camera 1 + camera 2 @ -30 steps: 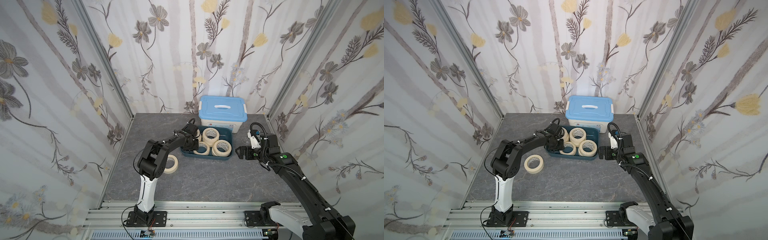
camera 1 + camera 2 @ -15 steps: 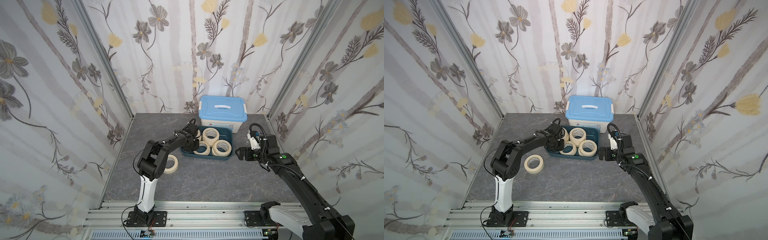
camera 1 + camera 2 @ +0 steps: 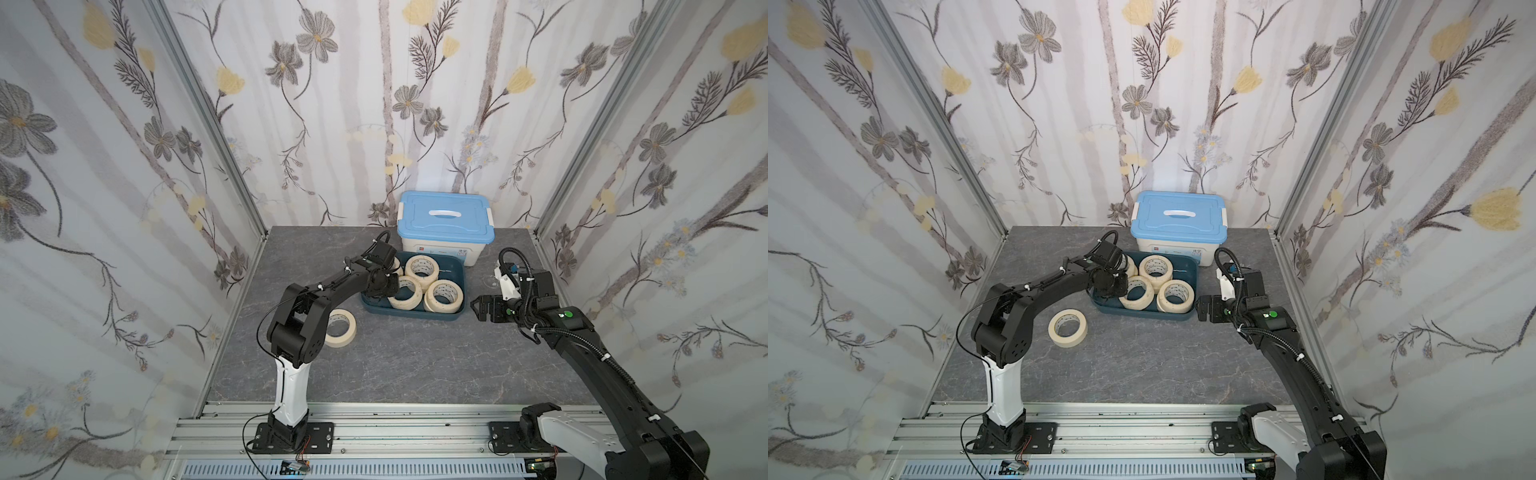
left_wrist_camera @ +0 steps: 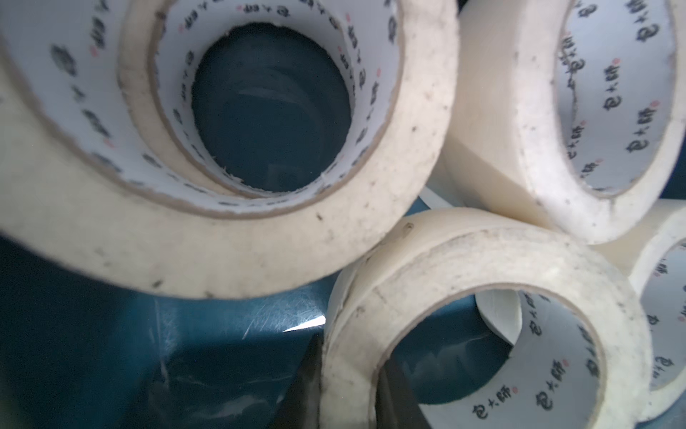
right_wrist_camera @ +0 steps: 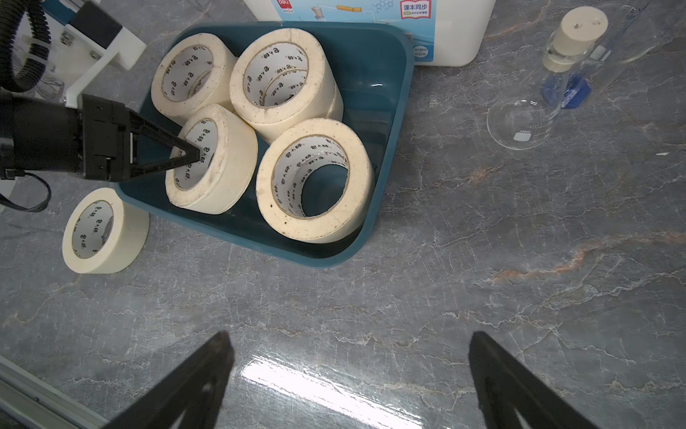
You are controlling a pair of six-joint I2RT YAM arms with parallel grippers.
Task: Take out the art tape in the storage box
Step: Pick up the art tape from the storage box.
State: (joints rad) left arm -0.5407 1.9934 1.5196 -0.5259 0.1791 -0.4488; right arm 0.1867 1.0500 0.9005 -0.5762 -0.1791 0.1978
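Observation:
The storage box (image 3: 415, 314) (image 3: 1144, 316) is a shallow teal tray holding several cream art tape rolls. My left gripper (image 3: 392, 286) (image 4: 349, 356) reaches into the box's near-left part. It is shut on the wall of one roll (image 5: 222, 163) (image 4: 482, 267), one finger (image 4: 393, 393) inside the core and one finger (image 4: 304, 386) outside. That roll is being raised, tilted, off its place in the box. Another roll (image 3: 341, 328) (image 5: 100, 232) lies flat on the table left of the box. To the right of the box my right gripper (image 3: 478, 307) (image 5: 347, 345) hangs open over bare table.
A white bin with a light-blue handled lid (image 3: 445, 220) stands right behind the storage box. A clear glass flask (image 5: 519, 122) and a stoppered bottle (image 5: 571, 44) lie on the table at the back right. Papered walls close in three sides.
My left gripper's jaws have come together on the roll's wall inside the box. Both arms have hardly moved otherwise.

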